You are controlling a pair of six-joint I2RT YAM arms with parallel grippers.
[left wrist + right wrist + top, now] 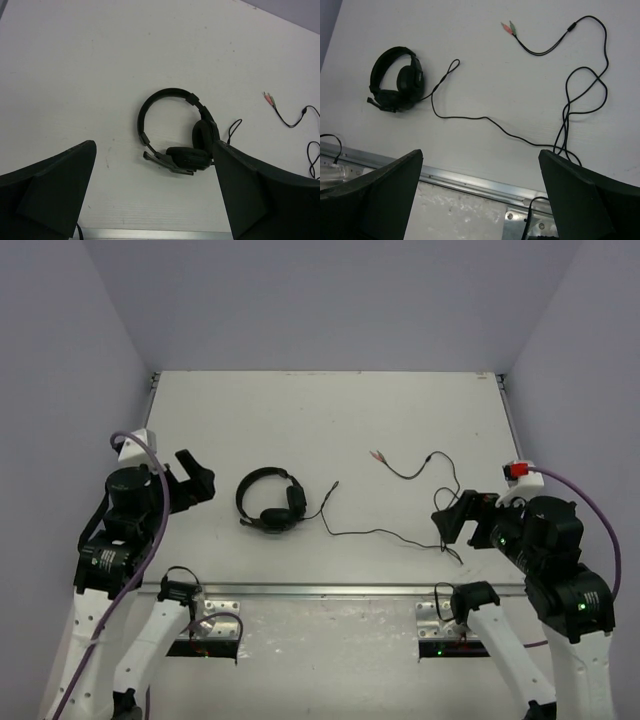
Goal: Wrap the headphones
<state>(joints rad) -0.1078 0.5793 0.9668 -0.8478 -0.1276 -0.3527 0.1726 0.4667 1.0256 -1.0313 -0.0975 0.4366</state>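
The black headphones (270,501) lie flat on the white table, left of centre, earcups folded together; they also show in the left wrist view (177,132) and the right wrist view (396,79). Their thin dark cable (385,532) trails right in loose loops (485,119) and ends in small reddish and light plugs (376,454) (508,27) (270,98). My left gripper (195,480) is open and empty, left of the headphones and above the table (155,200). My right gripper (452,520) is open and empty over the cable's looped part near the table's front edge (480,200).
A metal rail (330,591) runs along the table's near edge (470,181). Purple walls close in the table on the left, back and right. Thick purple arm cables (150,530) hang by both arms.
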